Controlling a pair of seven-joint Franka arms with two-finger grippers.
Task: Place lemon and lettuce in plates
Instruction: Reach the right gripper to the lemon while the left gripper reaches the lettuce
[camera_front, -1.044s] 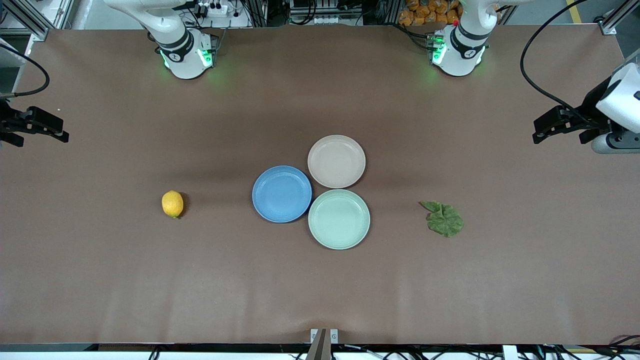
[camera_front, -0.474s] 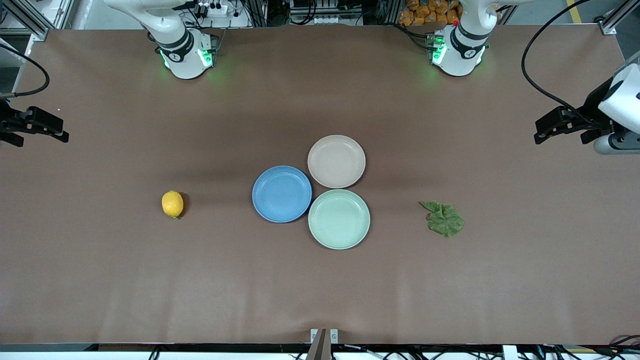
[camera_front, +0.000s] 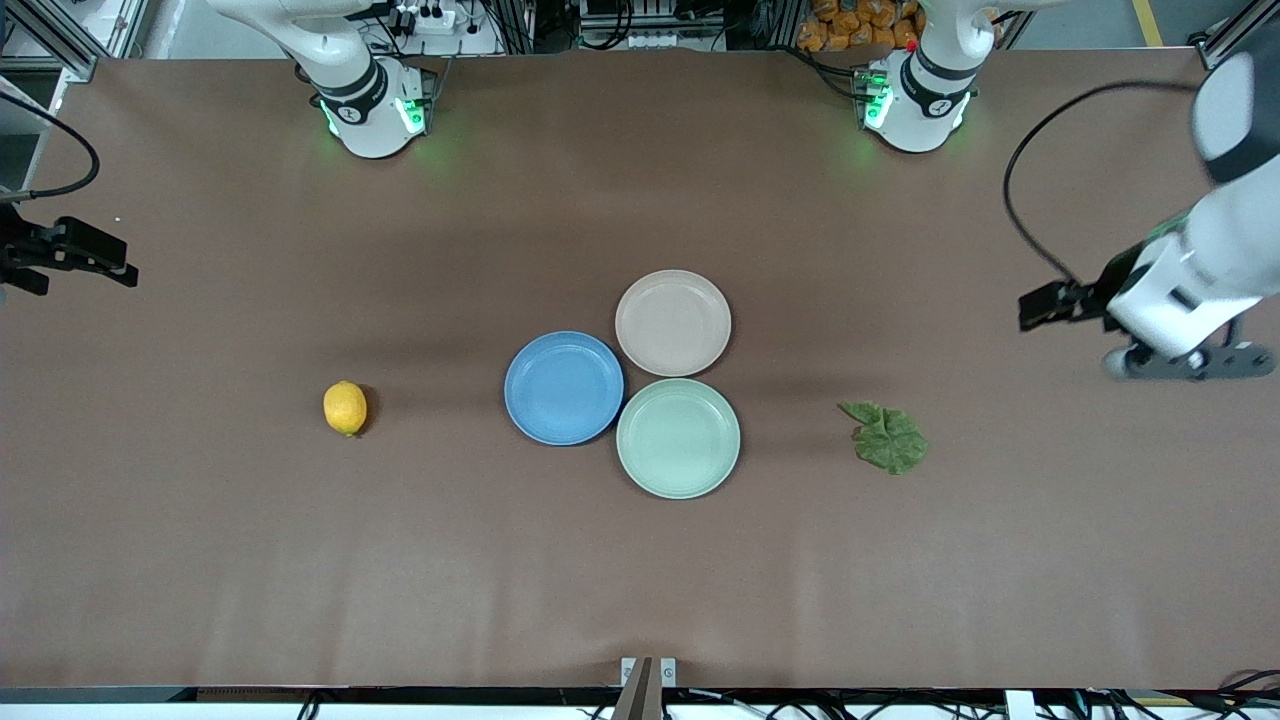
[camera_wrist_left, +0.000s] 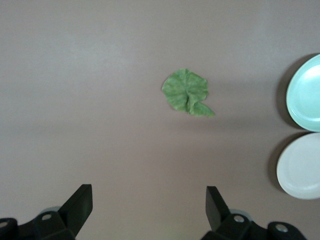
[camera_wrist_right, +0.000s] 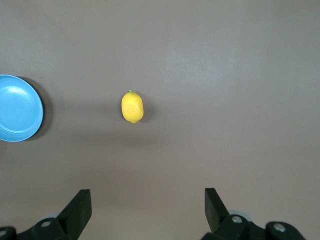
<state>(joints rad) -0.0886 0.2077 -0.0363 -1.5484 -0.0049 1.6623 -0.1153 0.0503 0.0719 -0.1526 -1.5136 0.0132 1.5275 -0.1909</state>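
The lemon lies on the table toward the right arm's end and also shows in the right wrist view. The lettuce lies flat toward the left arm's end and shows in the left wrist view. The blue plate and the beige-pink plate sit empty and touching at mid-table. My left gripper hangs open and empty over bare table near the lettuce. My right gripper hangs open and empty over the table's edge, apart from the lemon.
A mint green plate sits empty against the other two plates, nearer the front camera. The two arm bases stand along the back edge. A black cable loops from the left arm over the table.
My left arm has swung in from the table's end toward the lettuce and the front camera. The right gripper, the lemon, the lettuce and the plates have stayed put.
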